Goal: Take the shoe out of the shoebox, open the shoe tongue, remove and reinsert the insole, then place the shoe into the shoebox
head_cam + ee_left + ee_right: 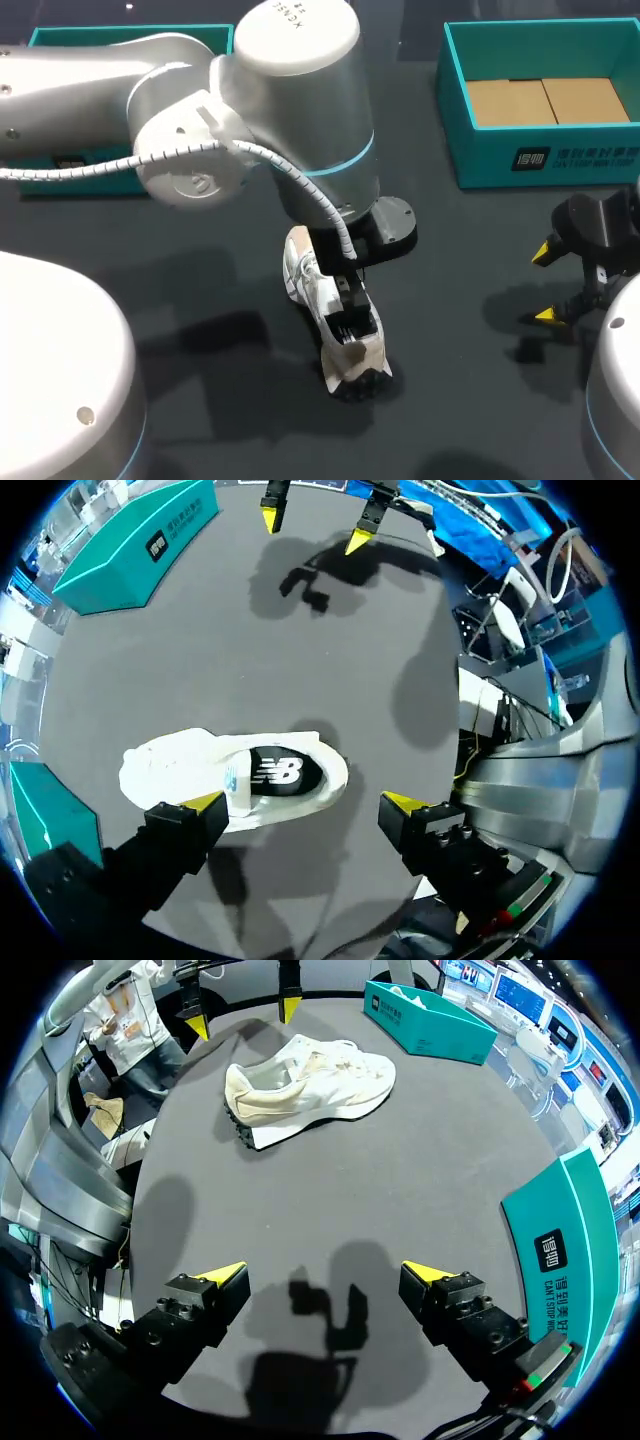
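Note:
A white shoe (303,272) with a tan heel stands on its sole in the middle of the dark table, outside the teal shoebox (540,162). My left gripper (348,318) hangs straight over it, open. In the left wrist view the shoe (170,765) lies below and between the spread fingers, nearer one yellow tip, and its dark insole (285,773) shows through the opening. My right gripper (547,285) is open and empty near the table's right side, apart from the shoe. From the right wrist view the shoe (310,1085) lies well ahead of that gripper (325,1275).
The shoebox at the back right holds brown cardboard (545,100). A second teal box (130,37) sits at the back left, mostly behind my left arm. Bare dark table lies between the shoe and my right gripper.

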{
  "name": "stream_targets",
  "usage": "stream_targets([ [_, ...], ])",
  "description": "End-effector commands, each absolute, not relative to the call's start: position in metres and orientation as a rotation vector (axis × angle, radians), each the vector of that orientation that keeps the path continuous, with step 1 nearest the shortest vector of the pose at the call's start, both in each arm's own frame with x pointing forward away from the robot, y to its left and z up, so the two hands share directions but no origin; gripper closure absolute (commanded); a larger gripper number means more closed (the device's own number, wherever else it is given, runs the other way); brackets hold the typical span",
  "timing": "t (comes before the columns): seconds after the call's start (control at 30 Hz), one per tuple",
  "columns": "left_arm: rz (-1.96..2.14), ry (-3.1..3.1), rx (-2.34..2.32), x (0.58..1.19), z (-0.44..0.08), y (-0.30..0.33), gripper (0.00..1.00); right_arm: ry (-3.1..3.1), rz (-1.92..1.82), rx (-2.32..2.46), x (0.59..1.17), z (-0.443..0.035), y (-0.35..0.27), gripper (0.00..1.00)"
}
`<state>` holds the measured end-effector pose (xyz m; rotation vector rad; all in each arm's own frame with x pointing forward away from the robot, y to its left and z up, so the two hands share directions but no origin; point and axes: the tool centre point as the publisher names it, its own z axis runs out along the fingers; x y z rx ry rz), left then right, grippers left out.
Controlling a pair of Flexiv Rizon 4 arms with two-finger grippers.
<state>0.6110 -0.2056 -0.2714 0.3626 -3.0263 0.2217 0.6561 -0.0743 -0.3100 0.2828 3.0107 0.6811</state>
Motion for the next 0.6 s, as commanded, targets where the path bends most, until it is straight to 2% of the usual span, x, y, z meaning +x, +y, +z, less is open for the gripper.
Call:
stream_targets([
  [0.03,0.161,-3.022,0.336,0.605,-0.280,-0.220,0.00,3.009,0.675,0.285,0.654,-0.310,-0.074,0.00],
  [0.6,0.080,-2.960,0.361,0.582,-0.315,-0.228,0.00,3.009,0.675,0.285,0.654,-0.310,-0.074,0.00],
])
